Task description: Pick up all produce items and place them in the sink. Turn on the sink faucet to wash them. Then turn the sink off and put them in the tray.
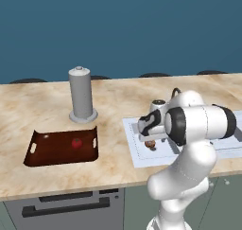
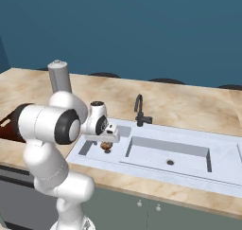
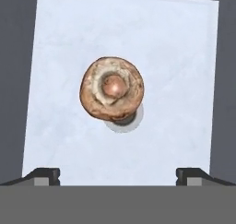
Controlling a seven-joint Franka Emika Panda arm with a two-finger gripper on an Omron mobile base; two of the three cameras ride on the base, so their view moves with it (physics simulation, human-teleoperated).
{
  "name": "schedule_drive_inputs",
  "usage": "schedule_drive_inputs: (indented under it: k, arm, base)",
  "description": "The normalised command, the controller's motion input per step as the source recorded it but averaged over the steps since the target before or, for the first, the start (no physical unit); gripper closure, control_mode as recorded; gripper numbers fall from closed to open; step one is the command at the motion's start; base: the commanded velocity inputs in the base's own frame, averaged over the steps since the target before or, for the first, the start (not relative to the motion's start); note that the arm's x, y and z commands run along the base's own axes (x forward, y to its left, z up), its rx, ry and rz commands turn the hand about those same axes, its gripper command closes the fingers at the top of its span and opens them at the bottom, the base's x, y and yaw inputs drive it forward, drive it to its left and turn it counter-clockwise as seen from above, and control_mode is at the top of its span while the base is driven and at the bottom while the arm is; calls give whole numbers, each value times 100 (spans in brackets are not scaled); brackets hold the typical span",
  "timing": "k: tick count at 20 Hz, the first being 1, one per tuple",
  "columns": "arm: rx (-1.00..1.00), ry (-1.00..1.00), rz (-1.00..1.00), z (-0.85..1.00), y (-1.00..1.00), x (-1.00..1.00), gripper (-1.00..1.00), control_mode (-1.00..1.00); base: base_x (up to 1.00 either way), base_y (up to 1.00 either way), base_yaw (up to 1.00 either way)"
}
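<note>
Hanging over the left basin of the sink (image 2: 227, 154), the pincer (image 3: 117, 173) stands spread wide and pinches nothing; its two dark tips sit far apart at the bottom of the hand view, with pale basin floor bare between them; the mushroom (image 3: 112, 89) lies below on that floor, just beside the drain hole and partly covering it, with open floor on every side and the dark basin walls well apart from it; it is round, tan-brown and mottled, paler in a ring round a glossy central stub; from the right base view it shows as a small brown lump (image 2: 107, 146) under the hand, near the basin's front wall; the black faucet (image 2: 140, 111) rises from the rim behind, apart from the arm; the tomato (image 1: 76, 142), small and glossy red, rests in the right part of the dark reddish tray (image 1: 40, 154), with bare tray floor all round; the tray lies on the marble bench (image 1: 113, 101) left of the sink, just in front of a grey cylinder (image 1: 80, 94).
</note>
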Motion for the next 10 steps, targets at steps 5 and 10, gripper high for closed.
schedule_drive_inputs:
  k: [5,10]
  arm:
    - [0,0,0,-32,0,34,-100,-100]
    - [0,0,0,-28,0,23,-100,-100]
  base:
    - [0,0,0]
    - [0,0,0]
